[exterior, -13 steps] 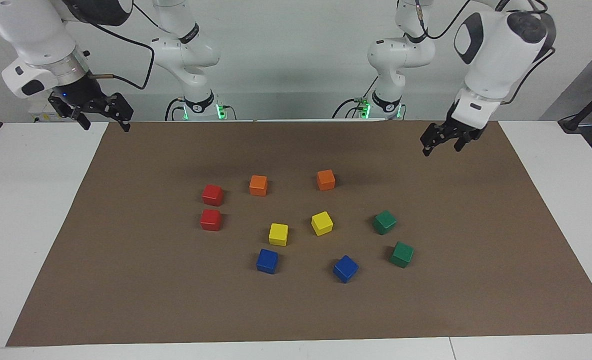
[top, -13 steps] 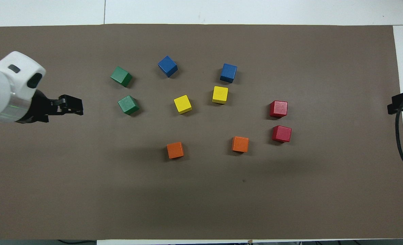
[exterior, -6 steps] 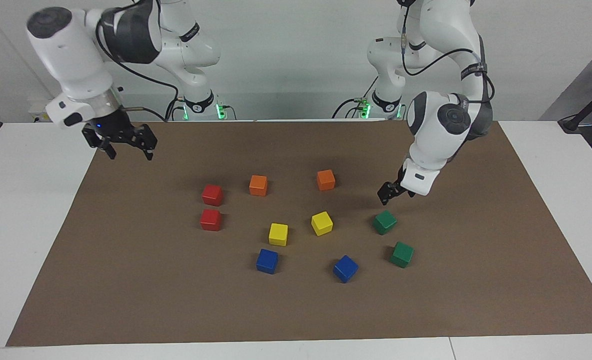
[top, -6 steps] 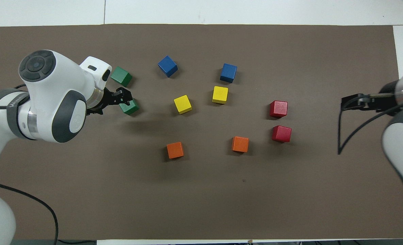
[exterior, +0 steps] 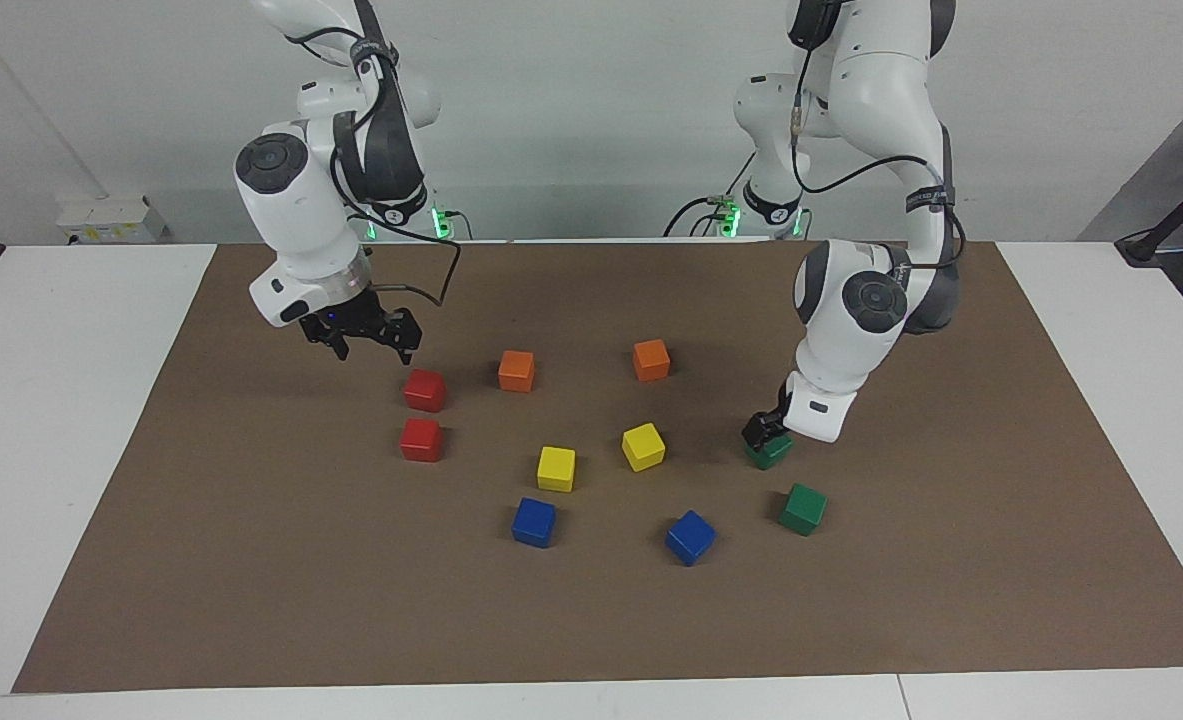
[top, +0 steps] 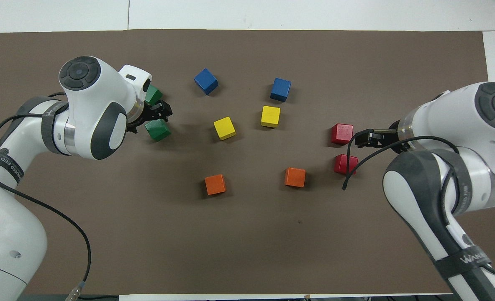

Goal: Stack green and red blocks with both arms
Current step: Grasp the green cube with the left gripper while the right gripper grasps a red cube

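Sitting unstacked on the brown mat [exterior: 951,560]: two green blocks toward the left arm's end, two red blocks toward the right arm's. Left gripper [exterior: 763,432] is down at the nearer green block [exterior: 773,455], jaws spread, no grip visible. Right gripper [exterior: 369,340] hangs over the mat beside the nearer red block [exterior: 424,390], jaws spread, empty.

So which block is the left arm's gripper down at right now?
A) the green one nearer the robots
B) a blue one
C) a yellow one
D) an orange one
A: in the facing view the left gripper, open, sits right at the green block nearer the robots, well apart from every other colour.
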